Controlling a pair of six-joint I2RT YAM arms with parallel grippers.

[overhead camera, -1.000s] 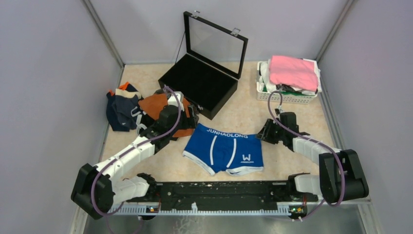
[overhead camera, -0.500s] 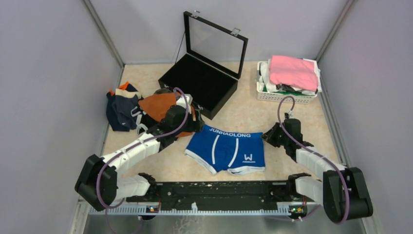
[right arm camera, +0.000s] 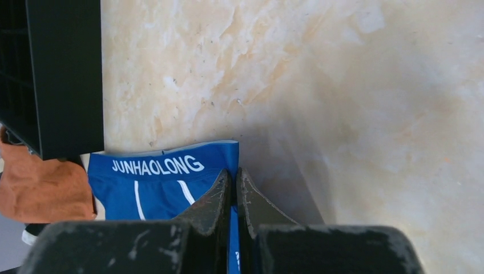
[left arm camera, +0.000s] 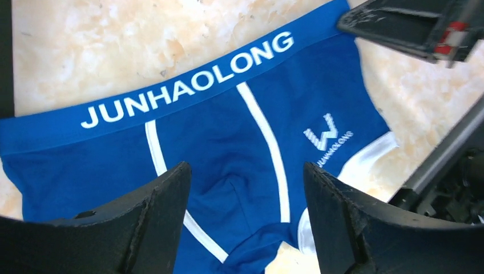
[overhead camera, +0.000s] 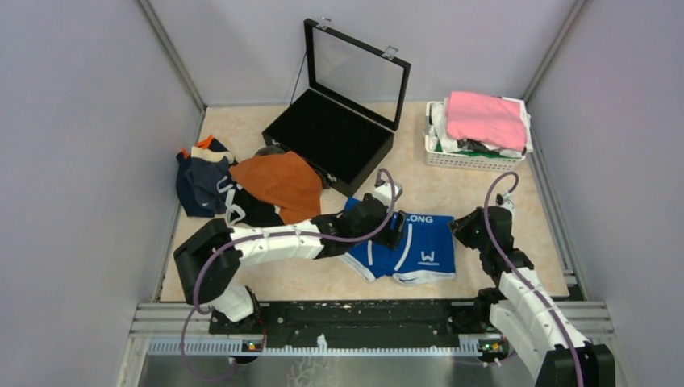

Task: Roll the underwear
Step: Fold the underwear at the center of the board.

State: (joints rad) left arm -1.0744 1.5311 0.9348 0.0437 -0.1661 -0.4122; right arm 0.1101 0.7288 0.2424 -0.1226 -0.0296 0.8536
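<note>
Royal blue underwear (overhead camera: 426,242) with white "JUNHAOLONG" lettering lies flat on the table, right of centre. It also shows in the left wrist view (left arm camera: 228,125) and the right wrist view (right arm camera: 154,182). My left gripper (overhead camera: 390,226) hovers over its left half, open and empty (left arm camera: 245,171). My right gripper (overhead camera: 464,228) is shut on its right edge, with blue fabric pinched between the fingers (right arm camera: 234,176). More underwear lies piled at the left: rust-orange (overhead camera: 278,181), navy (overhead camera: 202,184) and black with a white waistband (overhead camera: 248,212).
An open black case (overhead camera: 331,137) with a glass lid stands at the back centre. A white basket (overhead camera: 476,161) at the back right holds a pink folded cloth (overhead camera: 486,118) and white items. Grey walls close in the left and right sides.
The blue underwear has slid to the right, pulled by my right gripper. My left arm has swung right from the pile to above the underwear.
</note>
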